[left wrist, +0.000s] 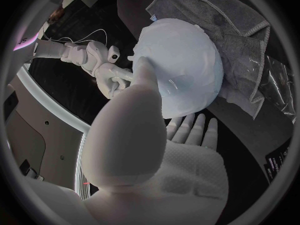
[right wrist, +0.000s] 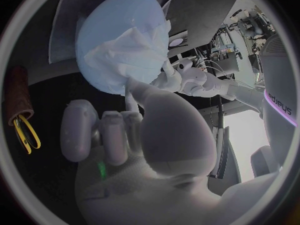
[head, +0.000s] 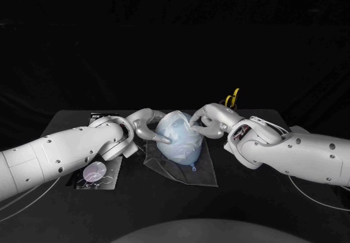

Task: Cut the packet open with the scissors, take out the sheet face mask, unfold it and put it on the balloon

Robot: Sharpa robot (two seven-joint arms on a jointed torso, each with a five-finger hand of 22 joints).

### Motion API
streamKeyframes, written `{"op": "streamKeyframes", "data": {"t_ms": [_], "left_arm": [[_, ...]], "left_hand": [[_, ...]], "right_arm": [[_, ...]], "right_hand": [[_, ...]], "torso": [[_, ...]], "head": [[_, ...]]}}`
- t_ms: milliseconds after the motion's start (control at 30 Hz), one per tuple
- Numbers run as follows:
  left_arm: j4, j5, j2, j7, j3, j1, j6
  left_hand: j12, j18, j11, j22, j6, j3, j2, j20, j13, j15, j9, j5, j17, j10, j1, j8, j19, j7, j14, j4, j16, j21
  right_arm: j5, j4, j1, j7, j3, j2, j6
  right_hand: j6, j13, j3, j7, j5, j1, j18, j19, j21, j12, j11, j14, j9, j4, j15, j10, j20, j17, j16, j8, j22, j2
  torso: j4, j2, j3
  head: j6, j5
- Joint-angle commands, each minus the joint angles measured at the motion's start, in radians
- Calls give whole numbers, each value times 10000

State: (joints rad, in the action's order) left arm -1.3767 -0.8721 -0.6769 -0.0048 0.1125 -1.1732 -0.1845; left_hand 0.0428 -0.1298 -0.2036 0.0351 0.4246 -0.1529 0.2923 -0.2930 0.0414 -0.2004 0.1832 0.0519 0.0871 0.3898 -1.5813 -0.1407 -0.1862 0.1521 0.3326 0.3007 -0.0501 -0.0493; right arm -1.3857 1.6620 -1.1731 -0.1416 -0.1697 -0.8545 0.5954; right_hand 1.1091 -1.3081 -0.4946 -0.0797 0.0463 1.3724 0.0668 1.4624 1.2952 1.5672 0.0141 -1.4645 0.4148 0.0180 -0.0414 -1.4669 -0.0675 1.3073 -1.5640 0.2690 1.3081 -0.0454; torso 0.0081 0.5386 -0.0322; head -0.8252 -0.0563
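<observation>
Mid-table, L hand [head: 143,124] presses balloon [head: 179,144], R hand [head: 209,121] touches mask [right wrist: 125,55]

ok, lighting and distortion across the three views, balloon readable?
Head view: dim light, black table, pale balloon stands out. Left wrist view: fisheye bends the grey cloth edge; the left hand hides part of the balloon. Right wrist view: bright patch near the rim; the right hand overlaps the balloon's edge.

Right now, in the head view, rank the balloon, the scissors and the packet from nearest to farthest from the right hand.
1. The balloon, at the table's centre, touching the right hand.
2. The scissors, just behind that hand, towards the far edge.
3. The packet, across the table, beside the left arm.
</observation>
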Motion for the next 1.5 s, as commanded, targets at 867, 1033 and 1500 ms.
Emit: {"op": "streamKeyframes", "data": {"t_ms": [867, 1033, 1500], "left_arm": [[-42, 33, 35, -4, 13, 15, 232], [-37, 33, 33, -5, 13, 15, 230], [-43, 33, 22, -5, 13, 15, 222]], "left_hand": [[-35, -169, 6, 7, -78, -28, -10, 13, -12, -24, 9, 35, -14, -60, 13, -43, -14, 864, -73, 22, 36, -66], [-35, -169, 6, 7, -78, -28, -10, 13, -12, -24, 9, 35, -14, -60, 13, -43, -14, 864, -73, 22, 36, -66], [-35, -169, 6, 7, -78, -28, -10, 13, -12, -24, 9, 35, -14, -60, 13, -43, -14, 864, -73, 22, 36, -66]], "right_arm": [[-438, 364, -64, -1481, 80, -246, 391], [-568, 378, -114, -1658, 103, -338, 502], [-342, 14, -245, -1789, 145, -299, 572]], "right_hand": [[-1603, -2627, -3400, 245, 59, -1757, -80, -17, -265, 36, -319, -1063, 5341, -89, -321, -1039, 303, 2635, -68, 2713, 1840, -422], [-1609, -2627, -3428, 247, 63, -1764, -83, -10, -251, 36, -320, -1063, 5374, -91, -322, -1039, 304, 2635, -68, 2718, 1844, -431], [-1629, -2627, -3498, 249, 53, -1783, -84, -5, -246, 36, -324, -1063, 5458, -102, -326, -1039, 309, 2635, -68, 2722, 1846, -476]], "torso": [[7, -3, -9], [1, -6, -8], [9, -3, -7]], "head": [[-19, -42], [-6, -50], [33, -67]]}}
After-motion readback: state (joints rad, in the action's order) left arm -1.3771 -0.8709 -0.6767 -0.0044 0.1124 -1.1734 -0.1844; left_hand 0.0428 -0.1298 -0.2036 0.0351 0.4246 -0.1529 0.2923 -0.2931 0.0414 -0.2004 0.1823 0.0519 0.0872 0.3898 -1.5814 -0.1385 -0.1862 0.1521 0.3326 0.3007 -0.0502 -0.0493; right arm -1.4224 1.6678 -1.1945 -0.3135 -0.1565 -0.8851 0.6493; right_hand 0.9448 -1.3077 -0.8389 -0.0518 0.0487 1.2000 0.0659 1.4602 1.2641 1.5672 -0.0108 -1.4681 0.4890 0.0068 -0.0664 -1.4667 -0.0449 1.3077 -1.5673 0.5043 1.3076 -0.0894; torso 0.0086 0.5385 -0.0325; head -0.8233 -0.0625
